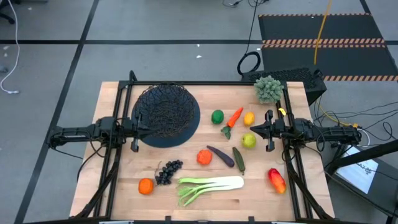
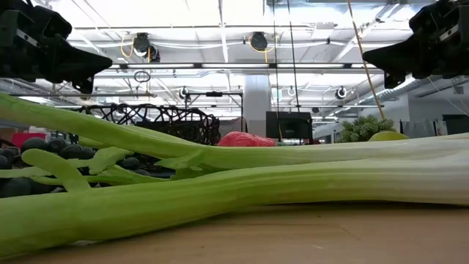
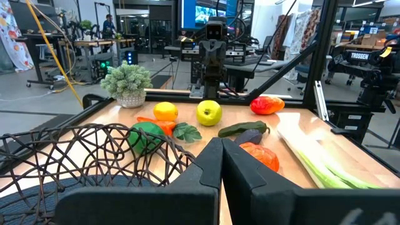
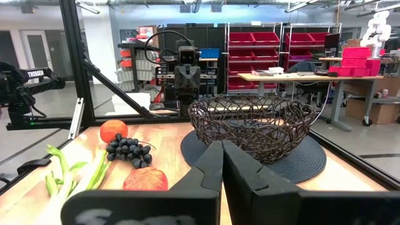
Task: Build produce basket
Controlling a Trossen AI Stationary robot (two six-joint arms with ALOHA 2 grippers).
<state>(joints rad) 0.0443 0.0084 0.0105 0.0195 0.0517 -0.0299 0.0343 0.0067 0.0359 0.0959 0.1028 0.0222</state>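
The black wire basket (image 1: 165, 111) sits on a round dark mat on the table's left half. The produce lies loose on the wood: a dark green fruit (image 1: 217, 116), carrot (image 1: 234, 117), lemon (image 1: 249, 118), yellow-green apple (image 1: 249, 140), orange (image 1: 204, 157), eggplant (image 1: 220, 155), cucumber (image 1: 239, 159), mango (image 1: 277, 180), grapes (image 1: 168, 172), a second orange (image 1: 145, 186) and the pale-green leafy stalk (image 1: 208, 185). My left gripper (image 1: 145, 128) hovers shut by the basket's near-left rim. My right gripper (image 1: 252, 129) hovers shut between lemon and apple. Both touch nothing.
A grey-green frilly clump (image 1: 268, 88) stands at the far right corner. A black frame rail (image 1: 205, 83) runs along the far edge, with uprights at both sides. Bare wood shows between the basket and the grapes. In the low view the stalk (image 2: 242, 176) fills the foreground.
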